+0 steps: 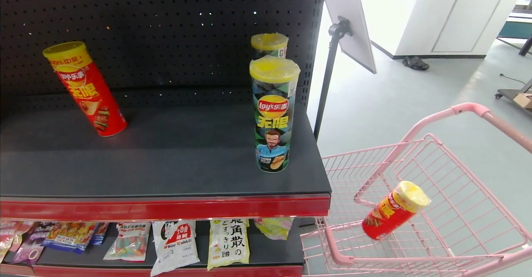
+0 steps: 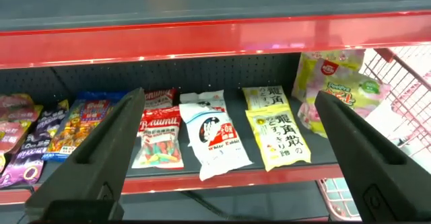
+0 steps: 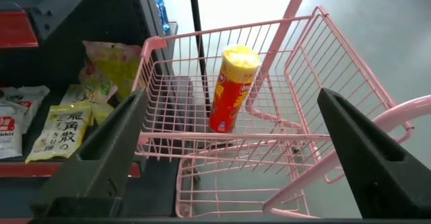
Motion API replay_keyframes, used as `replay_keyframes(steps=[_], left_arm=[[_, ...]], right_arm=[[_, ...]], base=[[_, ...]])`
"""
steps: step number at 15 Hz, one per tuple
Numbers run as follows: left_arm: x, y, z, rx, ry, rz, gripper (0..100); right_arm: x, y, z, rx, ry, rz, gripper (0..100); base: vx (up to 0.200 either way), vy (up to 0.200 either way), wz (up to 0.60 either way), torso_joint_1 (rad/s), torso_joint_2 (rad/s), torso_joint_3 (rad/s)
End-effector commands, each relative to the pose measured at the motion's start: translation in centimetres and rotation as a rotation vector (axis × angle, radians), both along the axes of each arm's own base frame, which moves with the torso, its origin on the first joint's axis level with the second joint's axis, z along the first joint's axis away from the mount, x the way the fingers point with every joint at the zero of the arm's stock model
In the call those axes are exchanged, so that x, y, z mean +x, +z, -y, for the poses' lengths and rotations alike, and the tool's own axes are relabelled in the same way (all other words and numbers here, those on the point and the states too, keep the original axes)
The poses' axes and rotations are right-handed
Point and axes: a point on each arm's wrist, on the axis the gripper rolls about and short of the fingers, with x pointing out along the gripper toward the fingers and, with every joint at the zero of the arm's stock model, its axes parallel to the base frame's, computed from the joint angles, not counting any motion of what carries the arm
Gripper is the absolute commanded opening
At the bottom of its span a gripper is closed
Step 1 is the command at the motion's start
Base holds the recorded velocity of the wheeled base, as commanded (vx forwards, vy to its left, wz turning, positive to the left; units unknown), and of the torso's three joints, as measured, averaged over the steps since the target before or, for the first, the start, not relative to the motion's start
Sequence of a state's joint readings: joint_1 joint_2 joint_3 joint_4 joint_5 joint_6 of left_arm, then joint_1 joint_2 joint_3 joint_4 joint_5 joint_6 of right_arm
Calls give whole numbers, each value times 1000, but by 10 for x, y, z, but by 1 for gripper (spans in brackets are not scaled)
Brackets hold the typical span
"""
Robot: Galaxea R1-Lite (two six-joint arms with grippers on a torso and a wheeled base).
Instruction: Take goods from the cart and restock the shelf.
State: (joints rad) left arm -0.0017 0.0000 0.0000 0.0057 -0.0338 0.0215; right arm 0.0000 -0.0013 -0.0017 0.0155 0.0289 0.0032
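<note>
A pink wire cart stands to the right of the shelf, and a red chip can with a yellow lid leans inside it. My right gripper is open and hangs in front of the cart, apart from the red can. The top shelf board holds a tilted red can at the left. Near its right end stands a green can, with another can behind it. My left gripper is open and empty, facing the lower shelf.
Several snack bags lie on the lower shelf, and a pale green bag hangs at its right end beside the cart. A sign board on a black pole stands by the shelf's right side. Grey floor extends beyond the cart.
</note>
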Motion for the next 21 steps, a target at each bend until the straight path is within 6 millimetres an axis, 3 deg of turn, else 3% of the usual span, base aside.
replay_keyframes(steps=[1,8,17,21], left_arm=[[0,0,0,2,0,0,100],[0,0,0,2,0,0,100],[0,0,0,0,0,0,100],[0,0,0,0,0,0,100]], right_arm=[[0,0,0,0,0,-1,100],[0,0,0,0,0,-1,100],[0,0,0,0,0,-1,100],[0,0,0,0,0,-1,100]], base=[[0,0,0,0,0,0],[0,-171,0,5,2,1],[0,0,0,0,0,0],[0,0,0,-134,331,189]])
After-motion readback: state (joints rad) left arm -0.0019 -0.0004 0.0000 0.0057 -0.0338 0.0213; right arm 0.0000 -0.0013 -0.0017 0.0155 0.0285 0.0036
